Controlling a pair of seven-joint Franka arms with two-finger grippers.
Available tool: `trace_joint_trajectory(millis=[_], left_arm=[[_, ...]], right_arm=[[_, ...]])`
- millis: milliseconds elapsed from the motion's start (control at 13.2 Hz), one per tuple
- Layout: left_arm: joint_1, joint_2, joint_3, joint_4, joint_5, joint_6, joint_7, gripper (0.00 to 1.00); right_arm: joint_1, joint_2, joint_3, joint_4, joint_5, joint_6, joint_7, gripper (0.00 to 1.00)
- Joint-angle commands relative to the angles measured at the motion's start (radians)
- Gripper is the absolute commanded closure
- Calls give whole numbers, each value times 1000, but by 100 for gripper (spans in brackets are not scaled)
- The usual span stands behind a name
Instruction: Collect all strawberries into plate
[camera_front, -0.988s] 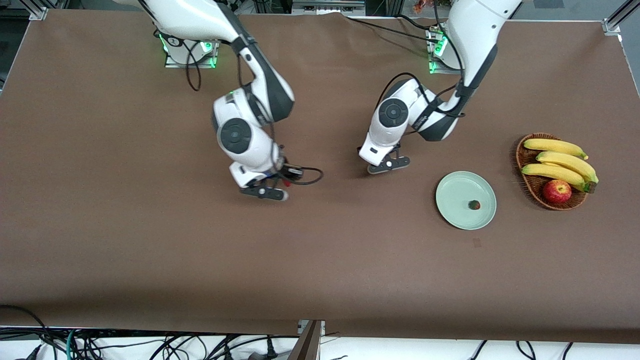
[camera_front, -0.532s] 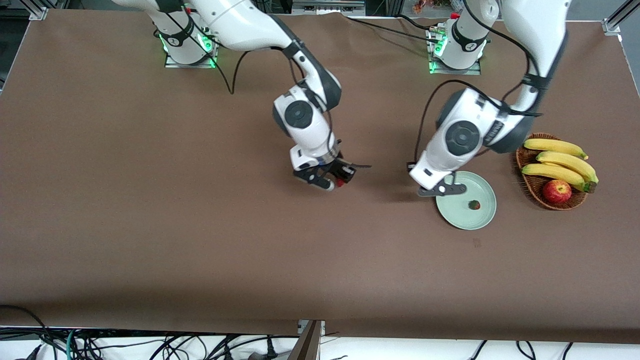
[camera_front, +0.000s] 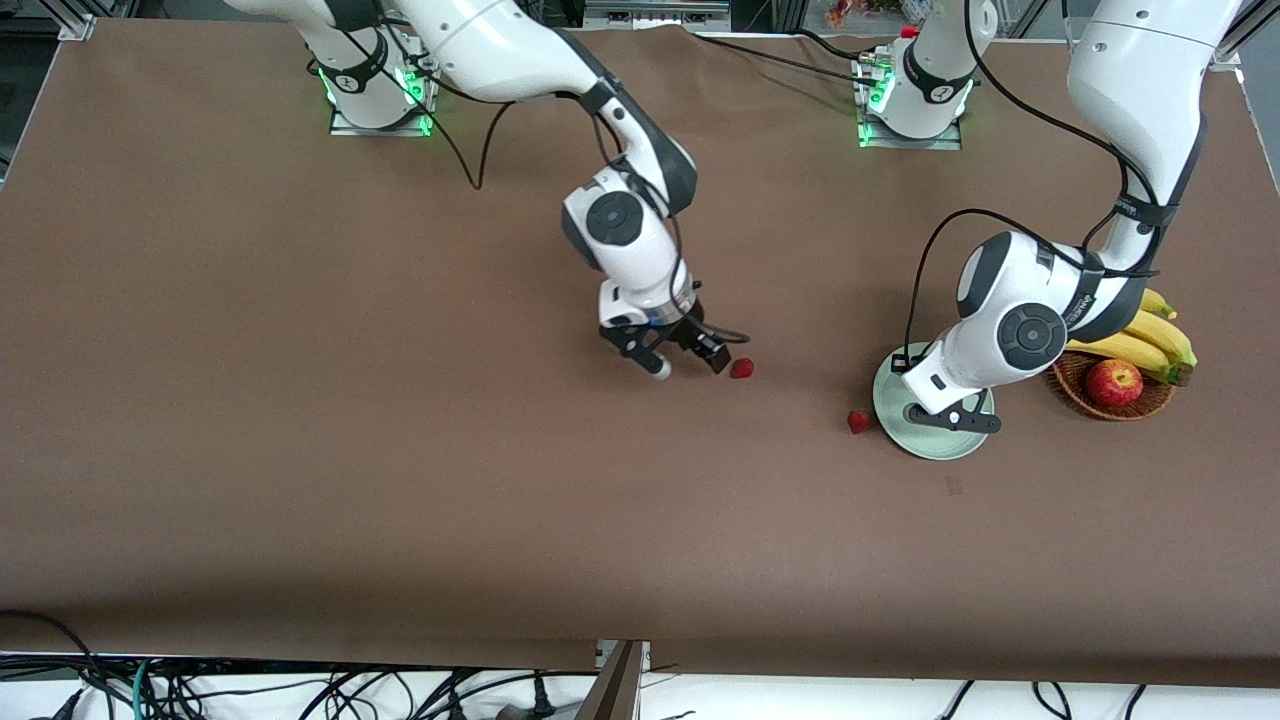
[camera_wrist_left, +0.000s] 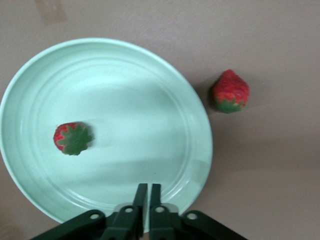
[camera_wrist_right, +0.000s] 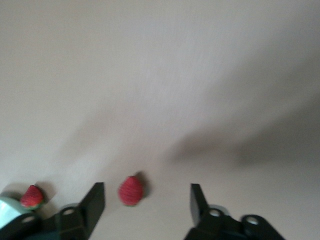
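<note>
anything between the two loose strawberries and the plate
Nothing visible. One strawberry lies on bare table just beside the plate rim. The other strawberry lies by the open right gripper, with only cloth and the first berry toward the plate. The shut left gripper hovers over the plate.

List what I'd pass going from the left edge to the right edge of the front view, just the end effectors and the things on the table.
Right end effector → strawberry on the bare table → second strawberry just outside the plate → plate → left end effector over the plate → apple in the basket.
</note>
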Motion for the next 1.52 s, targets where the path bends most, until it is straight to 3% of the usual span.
trace_joint_trajectory(millis=[0,76,304,608,836,1064,1140,1292,1368,1444], left_arm=[[-10,-37,-23,13,8,-17,1,52],[-12,-39,-46,34,8,-17,6,1],[-79,-9,-63,105,25,-15,111,0],[-96,106,-59,148,113,85,322,0],[-85,165,-59,148,329,185,406,0],[-81,205,-60,145,348,190,400,0],[-81,211,-59,137,350,204,400,5],[-79,213,-59,137,352,213,402,70],[-82,211,-60,137,352,213,402,94],[-82,205,-60,139,352,212,402,100]], right_arm=[[-108,-111,13,-16,-10,-240,-194,4],[-142,-147,11,-18,-13,-323,-309,4],[-170,-220,-114,-24,-15,-584,-607,4],[-170,-286,-257,-38,-16,-741,-862,4],[-170,-357,-300,-56,-25,-807,-910,1],[-170,-441,-306,-59,-91,-879,-931,1],[-170,-466,-308,-59,-106,-907,-942,1],[-170,-503,-317,-58,-120,-936,-956,1],[-170,-512,-320,-56,-120,-945,-968,1],[-181,-521,-319,-56,-122,-953,-983,1]])
